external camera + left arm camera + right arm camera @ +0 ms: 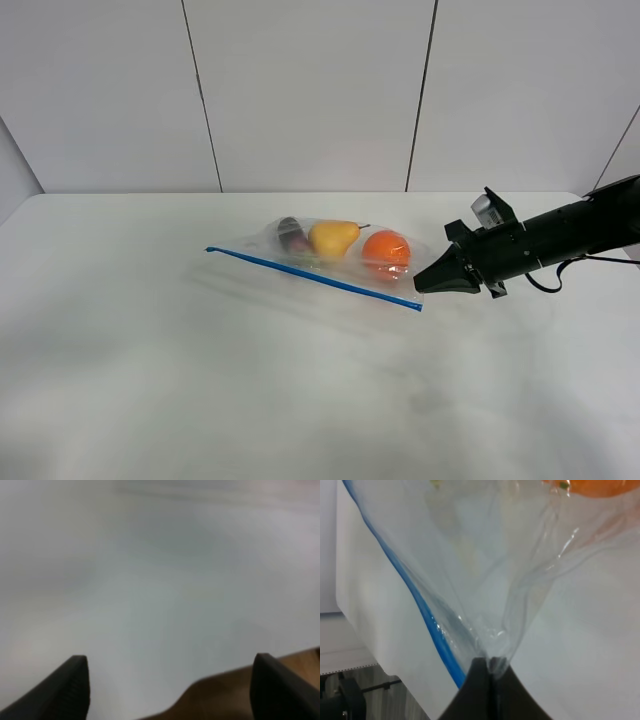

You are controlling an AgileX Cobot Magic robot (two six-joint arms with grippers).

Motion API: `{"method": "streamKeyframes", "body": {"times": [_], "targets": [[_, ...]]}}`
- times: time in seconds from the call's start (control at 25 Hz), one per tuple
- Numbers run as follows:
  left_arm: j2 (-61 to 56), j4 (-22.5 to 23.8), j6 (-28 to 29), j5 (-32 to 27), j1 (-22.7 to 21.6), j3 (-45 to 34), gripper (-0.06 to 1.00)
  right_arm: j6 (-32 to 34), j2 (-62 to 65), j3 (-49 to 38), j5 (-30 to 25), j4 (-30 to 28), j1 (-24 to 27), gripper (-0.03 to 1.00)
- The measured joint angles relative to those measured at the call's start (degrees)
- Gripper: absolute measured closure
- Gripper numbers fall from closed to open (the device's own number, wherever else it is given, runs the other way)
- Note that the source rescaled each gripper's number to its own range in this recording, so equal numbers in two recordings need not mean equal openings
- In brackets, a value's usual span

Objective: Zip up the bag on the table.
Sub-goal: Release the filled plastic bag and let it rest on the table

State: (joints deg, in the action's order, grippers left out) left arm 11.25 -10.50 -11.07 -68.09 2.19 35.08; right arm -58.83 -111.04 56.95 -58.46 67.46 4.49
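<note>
The right end effector (pixel 490 664) has its jaws pressed together on a fold of clear film at the corner of the bag (pixel 322 256). The end of the blue zipper strip (pixel 315 272) runs in just beside that pinch, and whether the strip itself sits between the jaws is hard to tell. That is the first risk: if only slick, crinkled plastic is caught, a pull along the seam could let the film slide out, or stretch it, without pressing the two tracks together. The bag lies near the middle of the worktop (pixel 150 360) with the strip on its near edge, and nothing pins its far end. Any drag from the right would probably slide the whole bag rather than close it. The orange (pixel 386 248), pear (pixel 333 238) and eggplant (pixel 291 232) sit loose behind the strip and could roll against the mouth and hold it apart. The left end effector (pixel 170 672), jaws wide apart and empty, hangs over bare surface, too far off to anchor the bag.
</note>
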Motion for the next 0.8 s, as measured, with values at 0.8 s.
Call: {"method": "streamKeyframes", "body": {"times": [0.8], "targets": [[0.0,0.2,0.7,0.4,0.0,-2.4,-0.06,0.0,0.0,0.0,0.4,-0.7,0.0,0.97]]}}
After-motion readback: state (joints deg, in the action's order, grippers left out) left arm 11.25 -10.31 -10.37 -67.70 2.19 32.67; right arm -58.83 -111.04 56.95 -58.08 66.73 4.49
